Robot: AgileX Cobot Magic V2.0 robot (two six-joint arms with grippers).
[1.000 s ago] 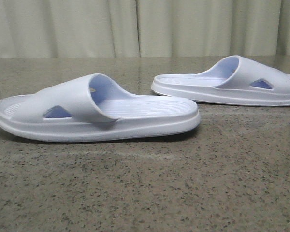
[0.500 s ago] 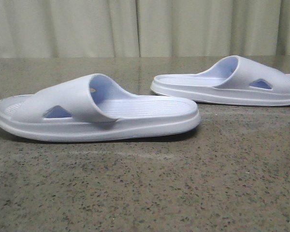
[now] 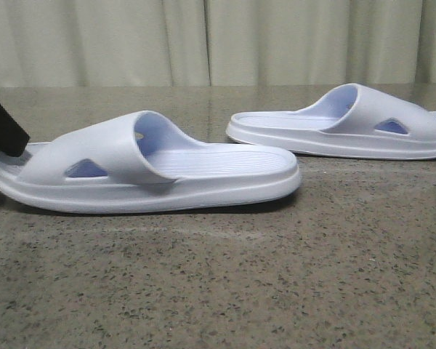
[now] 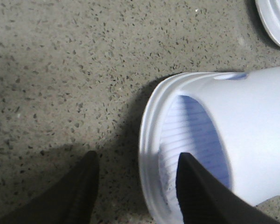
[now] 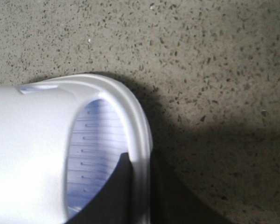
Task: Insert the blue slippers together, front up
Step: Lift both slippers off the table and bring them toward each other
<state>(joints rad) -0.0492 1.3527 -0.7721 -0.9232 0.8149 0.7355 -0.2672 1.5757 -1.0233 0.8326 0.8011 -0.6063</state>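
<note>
Lavender-blue rubber pair, both flat and sole-down on the speckled stone bench (image 3: 218, 291), well apart. In the front view the near slipper (image 3: 145, 171) sits at about 9 o'clock from centre, toe pointing left; the far slipper (image 3: 341, 123) sits at about 2 o'clock, toe pointing right. Toes face opposite ways.

Left claw (image 4: 135, 186): open wide, straddling the toe rim of the near slipper. One finger (image 4: 196, 191) is inside over the ribbed footbed, the other is outside over bare bench. Nothing gripped yet.

Right claw (image 5: 137, 191): one dark finger (image 5: 116, 196) is inside the toe opening of the far slipper, another dark part sits outside the rim, and the rim runs between them. Cannot tell whether it has clamped.

Step in hand, as I read it: take both toe ends.

How to do it well:
- Sink each inner finger deeper under the strap before closing; a tip-only pinch on soft rubber will likely peel off.
- Close squarely on the rim wall, not the flexible strap edge.
- Lift a little first and check for sag or twist.
- Both need turning toe-up and aligning before mating, so leave wrist range for that rotation.
</note>
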